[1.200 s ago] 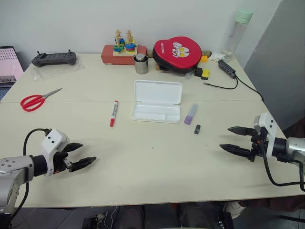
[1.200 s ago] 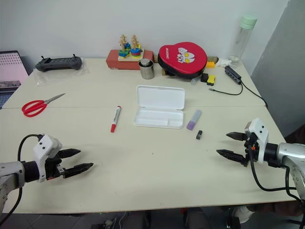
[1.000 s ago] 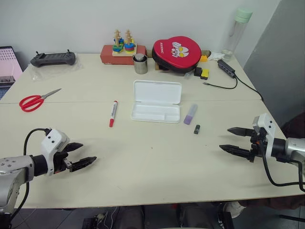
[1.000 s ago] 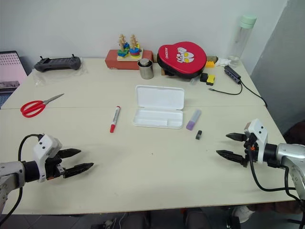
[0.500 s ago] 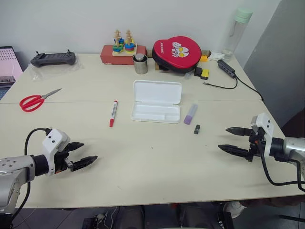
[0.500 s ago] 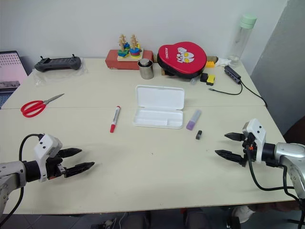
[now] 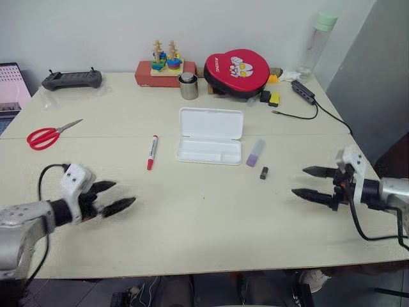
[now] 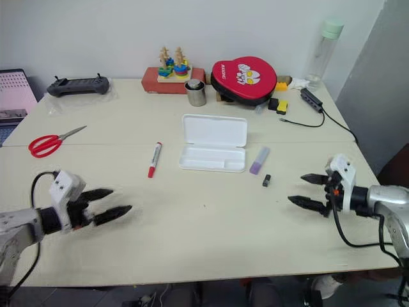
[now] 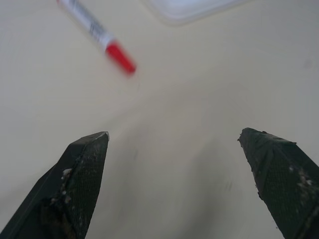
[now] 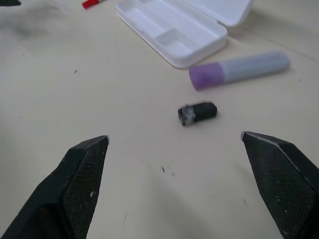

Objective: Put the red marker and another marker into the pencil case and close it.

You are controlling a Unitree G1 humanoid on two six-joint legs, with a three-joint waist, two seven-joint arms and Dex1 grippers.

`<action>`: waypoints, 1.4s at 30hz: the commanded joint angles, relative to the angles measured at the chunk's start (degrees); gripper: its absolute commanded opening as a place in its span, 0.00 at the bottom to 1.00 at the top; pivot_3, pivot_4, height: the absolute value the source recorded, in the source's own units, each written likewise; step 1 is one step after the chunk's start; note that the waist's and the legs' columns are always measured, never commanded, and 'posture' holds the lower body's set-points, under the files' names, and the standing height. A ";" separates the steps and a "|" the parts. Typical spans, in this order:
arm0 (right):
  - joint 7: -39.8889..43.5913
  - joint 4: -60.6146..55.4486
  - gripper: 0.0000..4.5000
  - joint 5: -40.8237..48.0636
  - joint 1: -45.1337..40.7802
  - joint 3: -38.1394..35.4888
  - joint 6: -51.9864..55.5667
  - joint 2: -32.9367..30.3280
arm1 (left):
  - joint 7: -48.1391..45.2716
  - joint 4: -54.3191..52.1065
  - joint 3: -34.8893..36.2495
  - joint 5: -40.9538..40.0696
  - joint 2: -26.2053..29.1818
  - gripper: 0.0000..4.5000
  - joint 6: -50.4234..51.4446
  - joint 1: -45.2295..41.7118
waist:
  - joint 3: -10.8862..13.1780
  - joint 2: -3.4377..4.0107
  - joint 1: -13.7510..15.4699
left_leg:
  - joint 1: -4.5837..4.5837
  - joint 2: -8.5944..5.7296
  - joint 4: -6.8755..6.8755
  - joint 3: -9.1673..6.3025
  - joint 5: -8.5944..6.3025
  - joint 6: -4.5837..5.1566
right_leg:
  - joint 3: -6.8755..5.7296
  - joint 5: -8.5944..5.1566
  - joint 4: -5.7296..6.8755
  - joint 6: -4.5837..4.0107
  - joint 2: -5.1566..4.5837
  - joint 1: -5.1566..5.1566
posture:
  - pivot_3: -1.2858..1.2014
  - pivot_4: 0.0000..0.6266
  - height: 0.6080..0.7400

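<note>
Movement on both sides: my left gripper [image 7: 115, 196] has come up off the near-left edge of the cream table [image 7: 204, 224] and swung in toward the middle, black fingers spread wide and holding nothing. My right gripper [image 7: 308, 181] has crept inward from the near right too, jaws just as wide, also empty. So I read this as the approach, nothing grasped yet.

Targets next: the slim white-barrelled red marker with red cap and red tail [image 7: 152, 151] lies flat, just left of the flat white plastic pencil case [image 7: 210, 135], well ahead of my left fingers, and in the left wrist view its red end [image 9: 119, 56] is lined up beyond them. The case sits open at mid-table, lid folded back on the far side, tray empty. The stubby lilac marker [image 7: 255, 153] lies just beside its right end, with a small black block [image 7: 264, 173] nearer to me. Both markers still out, lid still open, so the whole job remains
</note>
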 commanded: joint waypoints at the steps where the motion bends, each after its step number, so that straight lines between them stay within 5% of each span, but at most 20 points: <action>1: 0.89 3.54 0.99 -1.30 -11.09 6.31 1.42 3.95 | 6.07 -5.10 -4.65 -1.07 -6.99 1.00 -1.69 -9.18 | -0.02 -0.03 -0.01 | 0.02 0.00 0.03 -0.01 0.01 0.00 | 0.01 0.04 -0.02 0.06 0.01 0.01 | 0.52 0.24 1.00; 8: 2.85 23.71 0.99 -16.30 -28.16 23.51 -9.69 16.81 | 8.42 -5.98 -13.61 -1.76 -19.64 1.00 -2.65 -20.64 | -0.03 -0.04 -0.27 | -0.10 -0.03 0.37 0.00 0.02 -0.02 | 0.07 0.26 -0.04 -0.02 0.06 0.05 | 0.52 0.24 1.00; 20: 4.60 59.18 0.99 -29.09 -40.50 27.25 -28.97 28.98 | 8.38 -7.84 -11.17 -2.50 -17.29 1.00 -2.74 -18.89 | -0.02 -0.02 -0.28 | -0.23 -0.03 0.33 -0.08 0.02 -0.02 | 0.01 0.26 0.01 -0.06 0.06 -0.07 | 0.52 0.24 1.00; 25: 4.29 65.93 0.81 -32.32 -42.81 27.24 -32.84 32.04 | 9.20 -7.94 -10.44 -1.42 -16.22 1.00 -3.58 -17.67 | -0.02 -0.02 -0.19 | -0.19 -0.04 0.40 -0.09 0.02 -0.02 | 0.01 0.27 0.04 -0.05 0.06 0.00 | 0.52 0.24 1.00; 39: 3.68 73.03 0.01 -36.97 -46.18 25.06 -37.18 34.92 | 10.85 -8.05 -9.24 -2.18 -15.29 1.00 -3.83 -17.24 | 0.00 0.00 -0.33 | -0.07 -0.06 0.53 -0.13 0.02 -0.02 | 0.02 0.24 0.54 -0.09 0.09 -0.04 | 0.52 0.24 1.00; 42: 3.44 73.27 0.01 -37.41 -46.35 24.52 -38.43 35.03 | 10.61 -7.46 -8.44 -2.12 -14.47 1.00 -4.14 -17.17 | 0.00 0.00 -0.50 | -0.06 -0.06 0.55 -0.13 0.02 -0.02 | 0.02 0.24 0.59 -0.09 0.09 -0.04 | 0.52 0.24 1.00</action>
